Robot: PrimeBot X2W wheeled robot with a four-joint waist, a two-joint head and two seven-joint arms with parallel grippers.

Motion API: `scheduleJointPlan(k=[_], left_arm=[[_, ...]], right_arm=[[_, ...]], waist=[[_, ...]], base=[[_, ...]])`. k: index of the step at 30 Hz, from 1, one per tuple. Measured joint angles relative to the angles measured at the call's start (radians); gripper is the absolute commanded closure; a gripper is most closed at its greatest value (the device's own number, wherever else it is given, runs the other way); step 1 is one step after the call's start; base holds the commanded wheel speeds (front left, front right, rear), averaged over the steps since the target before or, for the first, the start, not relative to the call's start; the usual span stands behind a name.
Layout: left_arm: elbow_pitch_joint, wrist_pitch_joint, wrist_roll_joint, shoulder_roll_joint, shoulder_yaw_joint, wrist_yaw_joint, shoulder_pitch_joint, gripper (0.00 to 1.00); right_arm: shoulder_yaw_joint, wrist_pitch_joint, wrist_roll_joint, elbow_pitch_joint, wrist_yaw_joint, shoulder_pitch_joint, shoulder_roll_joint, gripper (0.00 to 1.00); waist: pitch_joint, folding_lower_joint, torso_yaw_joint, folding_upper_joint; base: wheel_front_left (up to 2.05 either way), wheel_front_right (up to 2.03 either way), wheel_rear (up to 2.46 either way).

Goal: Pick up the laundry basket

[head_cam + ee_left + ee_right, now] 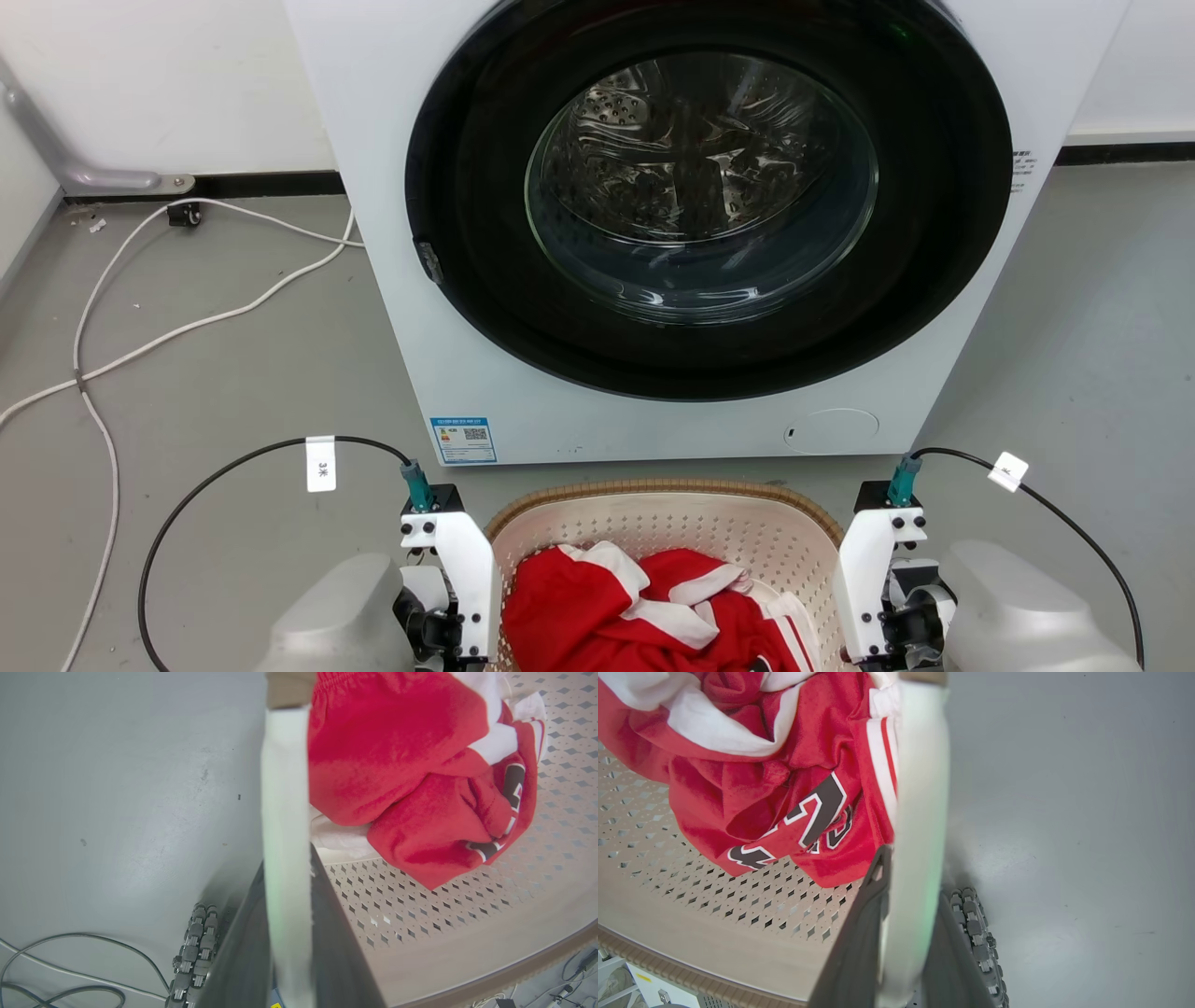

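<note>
Grasp step, seemingly complete. Laundry basket (pixel 672 527) holding red garment (pixel 579 597), low, just before washing machine (pixel 448 355), between hands. Left hand (pixel 286 872) and right hand (pixel 913 877) each clenched on a side wall, one finger inside, one outside. Next: lift together, level.

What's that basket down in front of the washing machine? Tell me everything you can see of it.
The laundry basket is cream-white plastic with rounded corners. Its walls and bottom are pierced with small holes, and it has a brown woven-look rim. It stands upright, low before the washing machine, holding crumpled red-and-white clothing. The left claw and right claw each pinch a side wall, one finger inside and one outside. Whether it rests on the floor can't be told.
</note>
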Motion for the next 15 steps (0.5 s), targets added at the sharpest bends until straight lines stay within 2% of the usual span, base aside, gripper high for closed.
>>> scheduleJointPlan(k=[15], left_arm=[[0.0, -0.005, -0.022, 0.003, -0.023, 0.0, -0.009, 1.0]], right_arm=[[0.017, -0.005, 0.013, -0.004, 0.0, 0.0, -0.002, 1.0]], waist=[[0.001, 0.0, 0.001, 0.0]], base=[[0.0, 0.0, 0.0]])
